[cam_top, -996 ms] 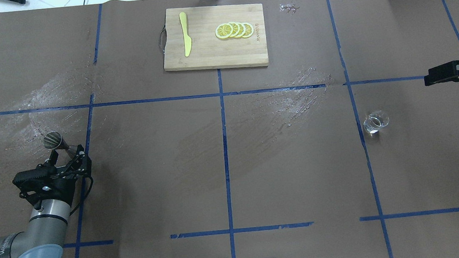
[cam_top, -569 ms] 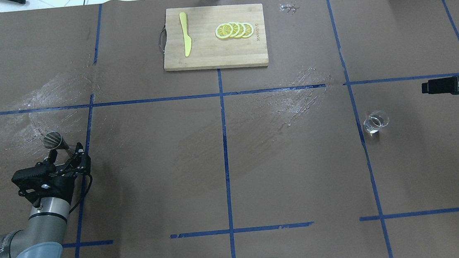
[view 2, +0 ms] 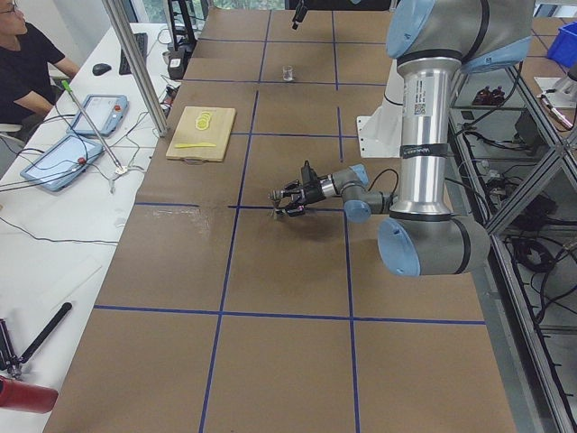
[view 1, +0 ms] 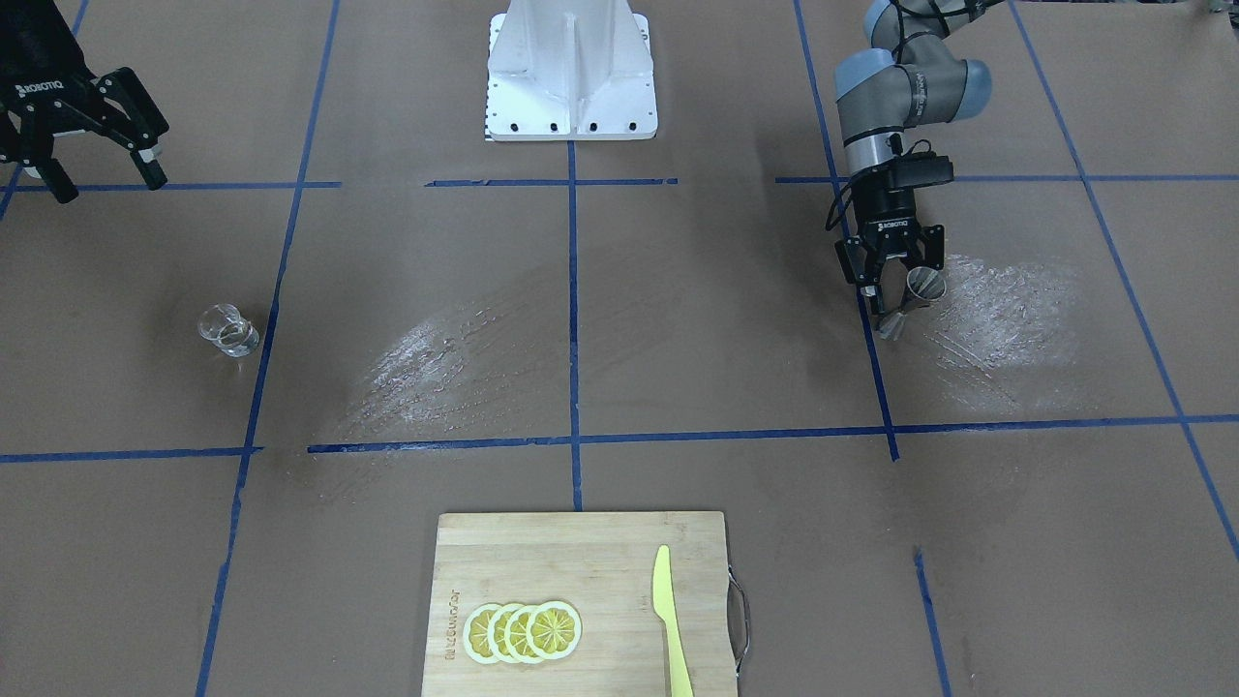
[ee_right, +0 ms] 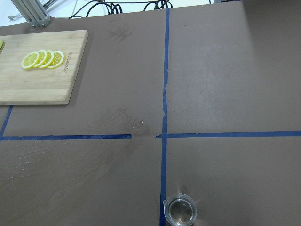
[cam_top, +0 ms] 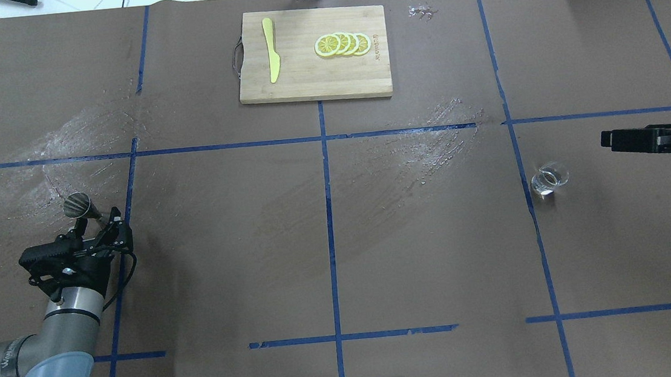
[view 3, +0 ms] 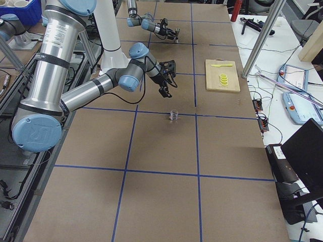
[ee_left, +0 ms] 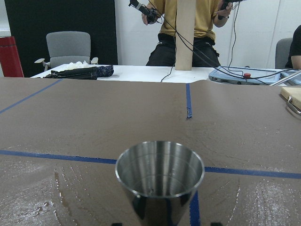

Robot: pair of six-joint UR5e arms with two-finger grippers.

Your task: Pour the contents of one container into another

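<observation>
The room is bright, with even light from above, so the table [cam_top: 226, 253] shows only faint, soft shadows. White streaks [cam_top: 82, 135] glare on the brown cover, and the steel jigger [ee_left: 160, 181] gleams close up. Every view looks sharp, but the clear glass [view 2: 288, 73] is tiny and hard to see from far off.

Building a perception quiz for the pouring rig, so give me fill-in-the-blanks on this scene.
1. The claw straddling the grey steel hourglass-shaped jigger belongs to the robot's ___ arm.
2. The right claw hangs ___, apart from the small clear drinking glass.
3. The yellow plastic knife lies on the wooden cutting board beside ___ lemon slices.
Missing: left; open; four.
</observation>
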